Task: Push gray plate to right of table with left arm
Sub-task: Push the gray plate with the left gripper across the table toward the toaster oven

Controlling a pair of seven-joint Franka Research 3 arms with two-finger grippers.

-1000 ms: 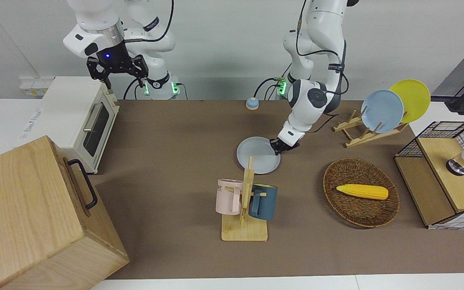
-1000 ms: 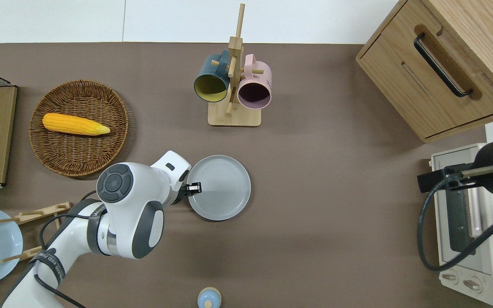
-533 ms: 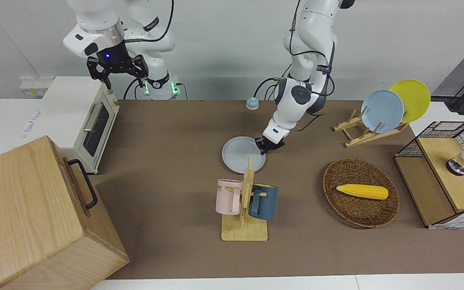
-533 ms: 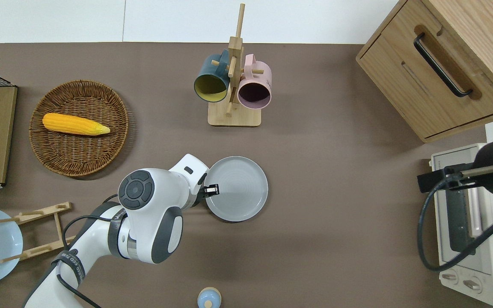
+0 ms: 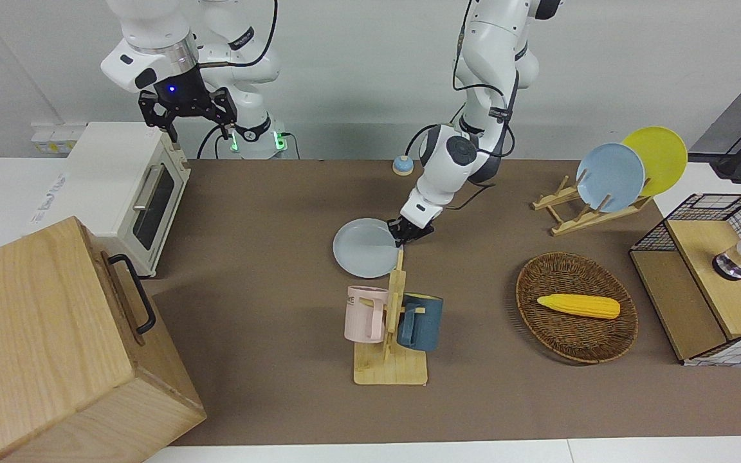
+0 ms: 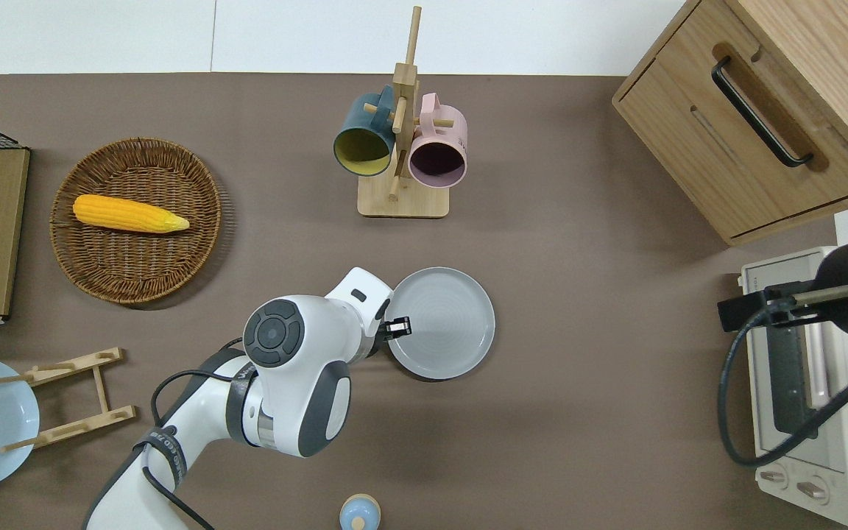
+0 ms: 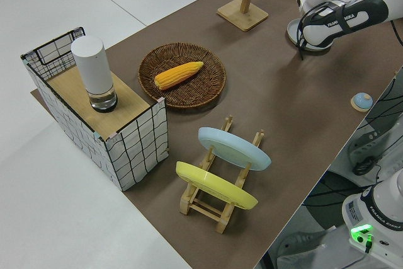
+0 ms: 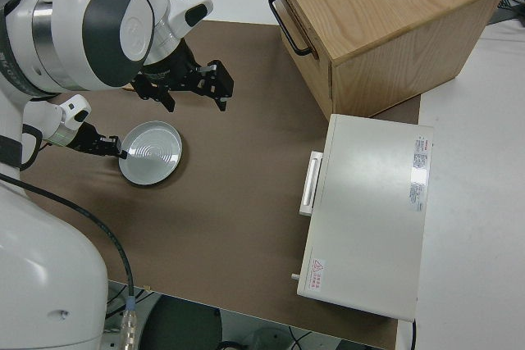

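Brown matting covered the table (image 5: 267, 212) from end to end, with white edging along its borders. I had the left arm (image 6: 284, 368) reaching low across the middle of the surface, and its gripper (image 6: 398, 326) sat at the rim of the gray plate (image 6: 442, 324), on the edge that faces the left arm's end of the table. From the right side view the left gripper's fingertips (image 8: 117, 152) met the plate's edge (image 8: 152, 152), but I could not tell whether the fingers were parted or closed. The plate lay flat on the table, near its centre, nearer to the robots than the mug rack (image 6: 402, 169) with its pink mug (image 6: 436, 151) and dark blue mug (image 6: 360, 143). I saw the wicker basket (image 6: 100, 272) holding the corn (image 6: 129, 213) toward the left arm's end, with the wooden dish rack (image 5: 576, 209) carrying a sky-blue plate (image 5: 610, 177) and a yellow plate (image 5: 660, 157). Toward the right arm's end stood the white toaster oven (image 5: 126, 186) and the wooden cabinet (image 5: 55, 347). The right arm was parked, its gripper (image 5: 187, 116) with fingers spread apart.
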